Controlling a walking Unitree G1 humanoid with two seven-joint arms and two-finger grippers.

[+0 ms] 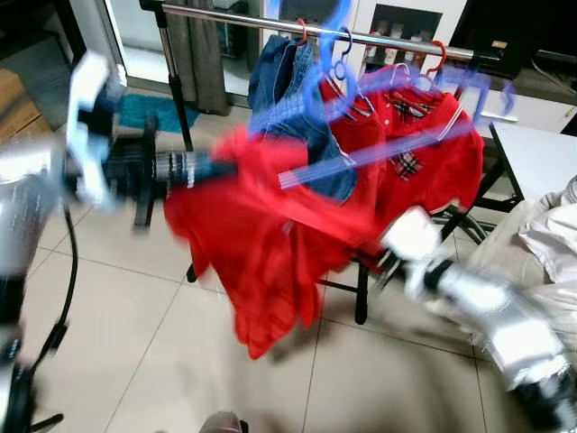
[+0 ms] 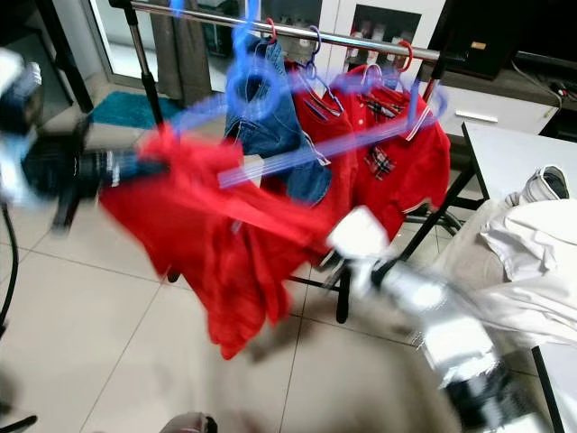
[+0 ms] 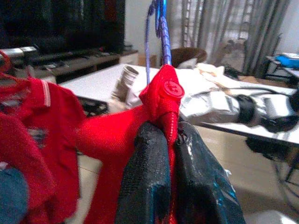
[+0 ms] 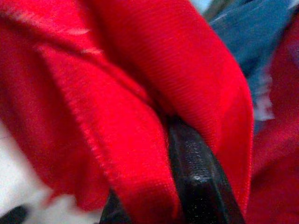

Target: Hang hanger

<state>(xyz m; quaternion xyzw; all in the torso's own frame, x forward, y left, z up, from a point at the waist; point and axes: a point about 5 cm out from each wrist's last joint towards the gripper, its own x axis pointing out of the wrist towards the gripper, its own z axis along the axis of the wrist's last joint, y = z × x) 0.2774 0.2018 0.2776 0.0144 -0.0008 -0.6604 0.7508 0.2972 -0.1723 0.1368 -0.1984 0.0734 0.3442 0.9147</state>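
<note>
Our left gripper is pinched tight on a fold of the red shirt, just below its red button; the two black fingers press the cloth from both sides. The blue hanger rises out of that fold, its hook up near the rail.

Our right gripper is buried in the same shirt. We see one black finger with red cloth draped over it, but we cannot tell whether the fingers are closed on the cloth.

Between our two arms the shirt hangs spread in front of the rack, its tail well above the tile floor. The head views are blurred, so finer detail of the hanger is lost.

On the rail behind hang a denim garment and, beside it, another red shirt with a striped collar, each on its own hanger, pressed close to one another. The rail stretch to our left of the denim, up to the post, is bare.

To our right a white table edge stands near the rack, with white cloth heaped on it, close to our right arm. Open floor lies below and to our left.
</note>
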